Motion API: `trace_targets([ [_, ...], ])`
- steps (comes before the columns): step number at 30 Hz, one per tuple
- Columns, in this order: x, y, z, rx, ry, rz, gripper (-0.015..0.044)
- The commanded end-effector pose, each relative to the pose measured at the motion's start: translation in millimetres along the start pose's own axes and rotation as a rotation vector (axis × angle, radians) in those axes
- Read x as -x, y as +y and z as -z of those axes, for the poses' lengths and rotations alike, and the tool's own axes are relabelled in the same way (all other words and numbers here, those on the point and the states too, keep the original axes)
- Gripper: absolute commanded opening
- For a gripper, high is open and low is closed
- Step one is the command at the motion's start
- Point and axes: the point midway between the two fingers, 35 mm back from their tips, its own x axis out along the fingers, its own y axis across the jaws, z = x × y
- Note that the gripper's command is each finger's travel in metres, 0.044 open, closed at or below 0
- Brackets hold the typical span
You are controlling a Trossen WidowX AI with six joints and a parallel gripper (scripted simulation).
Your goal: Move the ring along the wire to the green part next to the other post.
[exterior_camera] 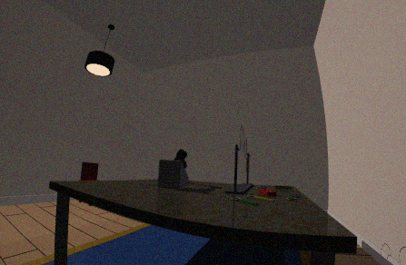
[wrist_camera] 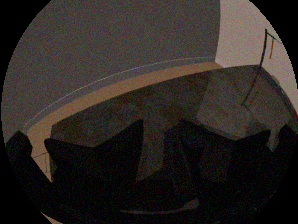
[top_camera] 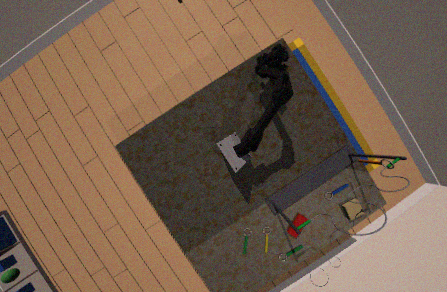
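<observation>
Wrist view: claw (top_camera: 279, 52) (wrist_camera: 161, 123) partway open — released, nothing gripped between fingertips.

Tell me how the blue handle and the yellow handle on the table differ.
The blue handle looks thicker; the yellow handle is slimmer.
From the top view, the blue handle slants, while the yellow handle runs nearly straight up and down the picture.
The blue handle lies nearer the tan block than the yellow handle does.
Both have a ring at one end.
</observation>
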Motion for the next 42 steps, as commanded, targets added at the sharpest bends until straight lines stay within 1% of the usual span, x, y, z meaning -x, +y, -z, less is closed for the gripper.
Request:
trace_targets([
  [1, -15.5, -8.4, -10.4, -0.025, -0.02, -0.009, 0.016],
  [8, -42.8, -20.9, -44.8, -0.022, -0.082, -0.014, 0.016],
  [12, -61.0, -35.2, -55.5, -0.011, -0.103, 0.011, 0.016],
  [19, -115.7, -91.9, -77.6, 0.008, -0.141, 0.123, 0.016],
  [25, -164.3, -159.6, -102.2, -0.02, -0.172, 0.252, 0.016],
  [30, -193.6, -221.8, -125.5, -0.049, -0.202, 0.367, 0.016],
  [36, -211.2, -296.8, -144.6, -0.097, -0.234, 0.54, 0.016],
  [42, -213.7, -371.4, -163.1, -0.149, -0.289, 0.723, 0.016],
])
